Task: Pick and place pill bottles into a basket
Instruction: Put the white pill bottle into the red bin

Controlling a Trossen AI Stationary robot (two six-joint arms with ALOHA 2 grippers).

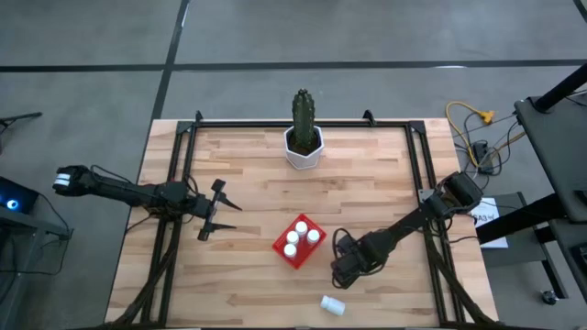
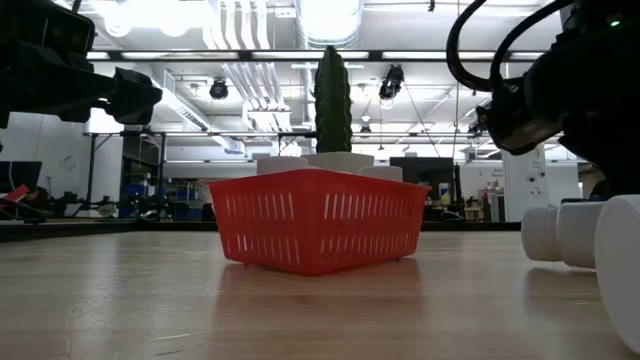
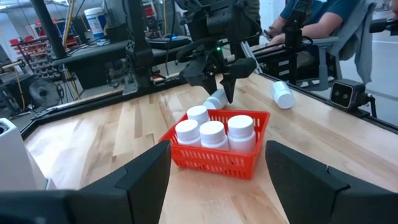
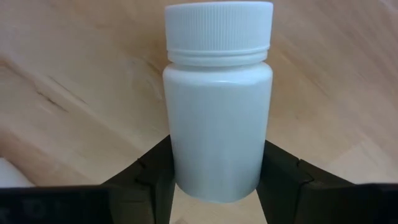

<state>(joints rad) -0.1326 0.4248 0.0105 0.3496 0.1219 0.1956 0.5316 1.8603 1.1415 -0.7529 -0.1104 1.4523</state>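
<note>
Four pill bottles [image 3: 212, 135] stand upright in the red basket [image 1: 298, 242], packed close, with room left for more. A fifth bottle [image 4: 217, 99] lies on the table [image 1: 248, 174] at about four o'clock of the basket, between the fingers of the right end effector [image 1: 345, 267], whose pads sit right against its body on both sides; whether they are already pinching it firmly I cannot tell. A sixth bottle [image 1: 332, 304] lies on its side toward five o'clock of the basket, near the table's front edge.

The main risk, as I judge it, is a weak hold: the bottle is smooth and round, so if the fingers catch it low on the body it may pivot or squirt out on the lift and roll toward the loose bottle or off the edge. Lowering it into the basket could also knock the standing bottles over, since they are crowded together.

The left end effector [image 1: 215, 210] waits at nine o'clock of the basket, fingers spread, holding nothing.
</note>
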